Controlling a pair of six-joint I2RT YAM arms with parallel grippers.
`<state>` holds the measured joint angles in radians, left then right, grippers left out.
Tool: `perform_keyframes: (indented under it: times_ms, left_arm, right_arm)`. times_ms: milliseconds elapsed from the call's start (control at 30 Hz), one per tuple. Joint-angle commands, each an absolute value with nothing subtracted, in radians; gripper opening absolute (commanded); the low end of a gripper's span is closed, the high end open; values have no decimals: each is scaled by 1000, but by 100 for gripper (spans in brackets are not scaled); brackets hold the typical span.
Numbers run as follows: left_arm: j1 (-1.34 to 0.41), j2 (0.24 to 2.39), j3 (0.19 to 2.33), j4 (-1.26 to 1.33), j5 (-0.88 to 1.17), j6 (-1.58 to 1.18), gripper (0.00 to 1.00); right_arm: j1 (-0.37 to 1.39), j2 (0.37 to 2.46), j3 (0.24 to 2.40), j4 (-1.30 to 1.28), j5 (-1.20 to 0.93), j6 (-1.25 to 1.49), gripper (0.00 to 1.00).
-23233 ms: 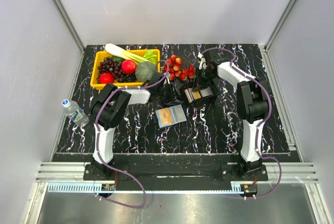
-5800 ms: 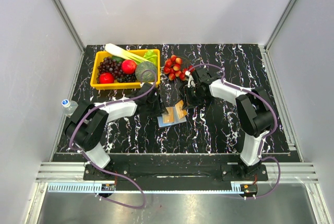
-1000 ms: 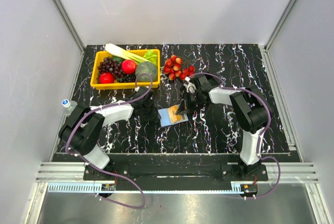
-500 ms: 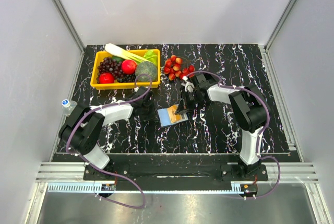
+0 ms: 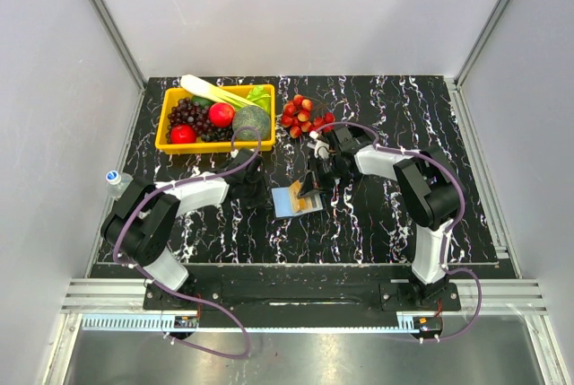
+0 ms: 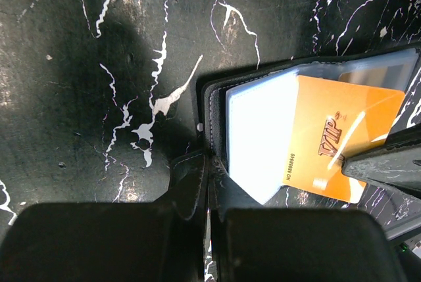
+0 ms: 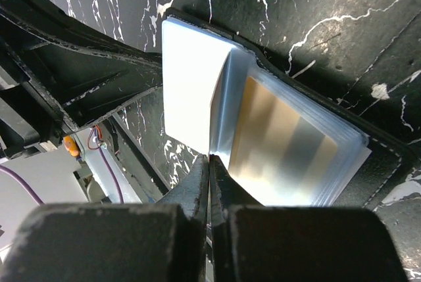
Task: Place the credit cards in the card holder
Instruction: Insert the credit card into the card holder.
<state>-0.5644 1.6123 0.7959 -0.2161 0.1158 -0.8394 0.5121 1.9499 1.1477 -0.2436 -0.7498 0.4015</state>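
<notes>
Card holder [image 6: 256, 137] edge now in left claw's [image 6: 209, 167] grip

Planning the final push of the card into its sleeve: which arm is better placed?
Right. The right pincer is closed at the orange card's edge; the left pincer clamps the card holder's cover, steadying it.

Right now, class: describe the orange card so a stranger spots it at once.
On the black white-veined table, diagonally right of the yellow fruit basket, lies an open black card holder with pale blue sleeves. The flat orange card on those sleeves alone bears VIP lettering.
</notes>
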Motion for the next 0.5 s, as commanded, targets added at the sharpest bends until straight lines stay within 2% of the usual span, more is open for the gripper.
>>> perform_keyframes:
  times_ms: [0,467]
  left_arm:
    - [-594,1683,792,-129,150,-867,0]
    - [-594,1681,796,-135,156,-850,0]
  right_arm:
    - [591,1973,1109,-316,-824,413,0]
    - [578,2023,1140,-362,-615,425,0]
